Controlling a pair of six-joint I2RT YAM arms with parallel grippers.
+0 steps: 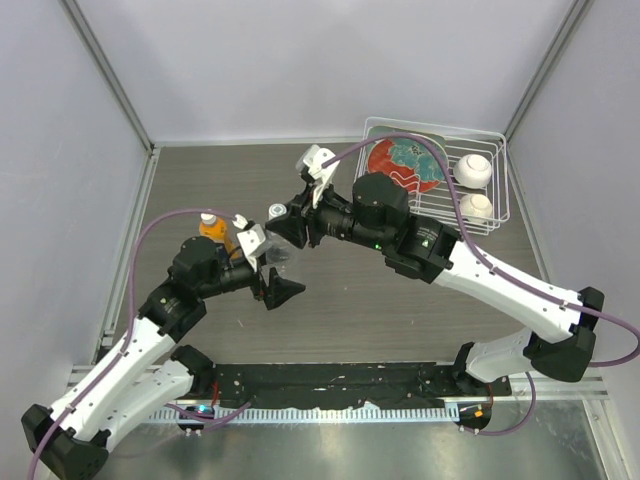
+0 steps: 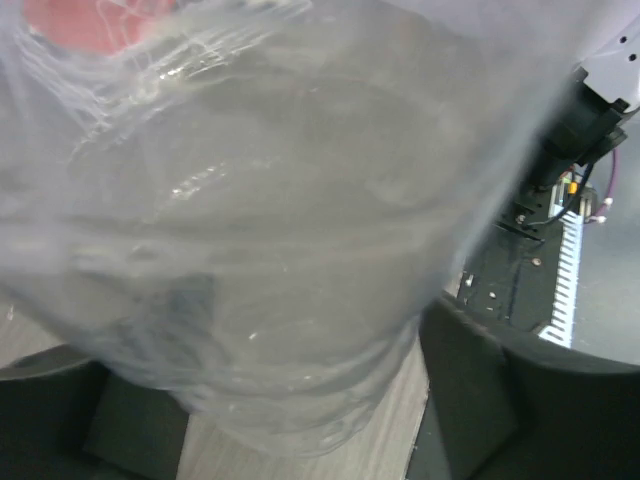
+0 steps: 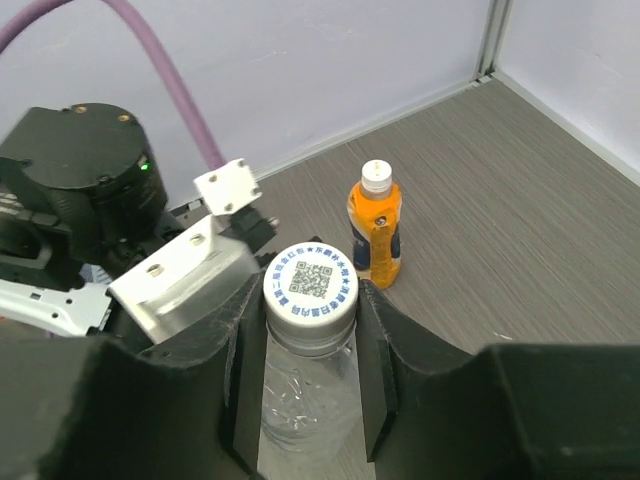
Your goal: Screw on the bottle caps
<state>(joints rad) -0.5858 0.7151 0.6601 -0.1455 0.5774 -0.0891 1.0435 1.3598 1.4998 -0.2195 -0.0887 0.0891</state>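
My right gripper [image 3: 308, 305] has its jaws narrowed onto the white cap [image 3: 310, 283] sitting on the clear bottle [image 2: 280, 250], while my left gripper [image 1: 274, 280] opens around the bottle's body at mid-table. If that soft bottle twists or buckles, I risk cross-threading the cap.

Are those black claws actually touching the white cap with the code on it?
Touching. In the right wrist view the right gripper has both fingers against the sides of the white cap, no gap.
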